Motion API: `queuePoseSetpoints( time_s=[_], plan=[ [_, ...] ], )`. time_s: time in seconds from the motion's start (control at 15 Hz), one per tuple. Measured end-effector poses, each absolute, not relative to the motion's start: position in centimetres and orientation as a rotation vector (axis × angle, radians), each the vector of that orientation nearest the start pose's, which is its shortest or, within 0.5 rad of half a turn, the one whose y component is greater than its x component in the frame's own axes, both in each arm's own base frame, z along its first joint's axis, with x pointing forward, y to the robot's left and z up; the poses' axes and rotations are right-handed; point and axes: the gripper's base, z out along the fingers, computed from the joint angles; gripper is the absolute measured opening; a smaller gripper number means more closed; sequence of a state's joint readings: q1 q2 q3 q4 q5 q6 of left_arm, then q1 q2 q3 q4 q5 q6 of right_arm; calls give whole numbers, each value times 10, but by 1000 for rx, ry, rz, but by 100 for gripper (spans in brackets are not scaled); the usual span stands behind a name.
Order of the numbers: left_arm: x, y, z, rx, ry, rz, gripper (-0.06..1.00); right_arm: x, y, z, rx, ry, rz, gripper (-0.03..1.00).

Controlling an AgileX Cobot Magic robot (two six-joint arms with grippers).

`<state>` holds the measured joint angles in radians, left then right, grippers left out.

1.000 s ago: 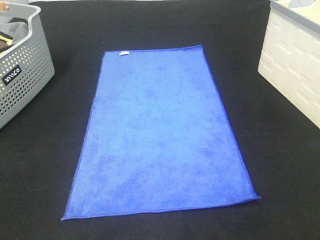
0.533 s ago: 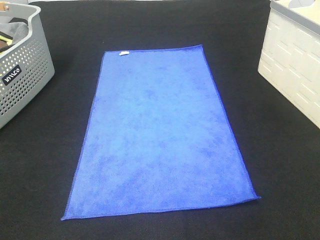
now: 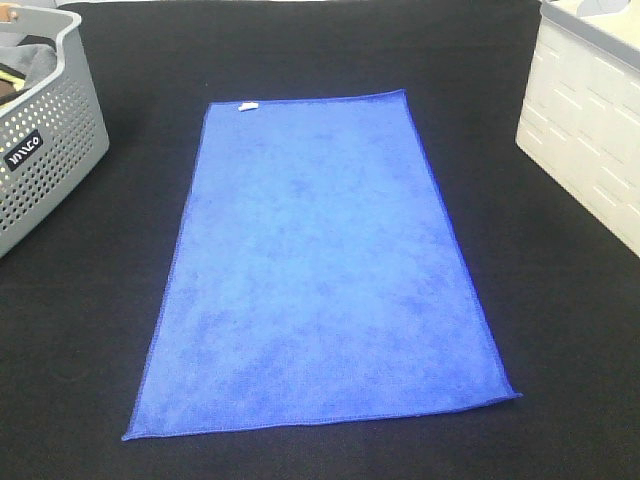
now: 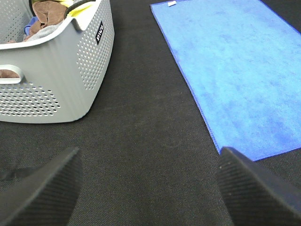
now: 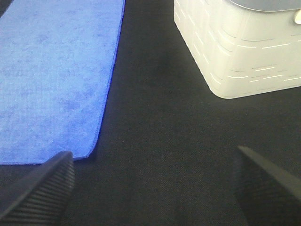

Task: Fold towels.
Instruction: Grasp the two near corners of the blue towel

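Observation:
A blue towel lies spread flat in the middle of the black table, with a small white tag at its far left corner. It also shows in the left wrist view and in the right wrist view. Neither gripper shows in the exterior high view. My left gripper is open and empty over bare table, beside the towel's near left corner. My right gripper is open and empty over bare table, beside the towel's near right corner.
A grey perforated basket holding cloths stands at the far left; it also shows in the left wrist view. A white bin stands at the far right, also in the right wrist view.

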<state>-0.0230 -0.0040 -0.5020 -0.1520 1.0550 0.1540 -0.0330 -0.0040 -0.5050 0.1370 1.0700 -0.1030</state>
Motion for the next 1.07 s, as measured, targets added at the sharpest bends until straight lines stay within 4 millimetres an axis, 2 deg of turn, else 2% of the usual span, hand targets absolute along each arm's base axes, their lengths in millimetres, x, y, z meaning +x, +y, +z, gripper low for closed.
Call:
queuePoseSetpoints(
  time_s=[0.6, 0.73, 0.93, 1.07],
  plan=[
    [-6, -12, 279, 185, 2016, -108, 75, -7, 11, 278, -79, 2036, 79, 85],
    [-6, -14, 287, 120, 1952, -166, 75, -6, 11, 279, -57, 2034, 92, 85],
    [14, -16, 296, 35, 1948, -251, 75, 10, 10, 284, 25, 2092, 140, 85],
    [42, -21, 299, -15, 2039, -356, 75, 38, 12, 290, 69, 2201, 199, 83]
  ],
)
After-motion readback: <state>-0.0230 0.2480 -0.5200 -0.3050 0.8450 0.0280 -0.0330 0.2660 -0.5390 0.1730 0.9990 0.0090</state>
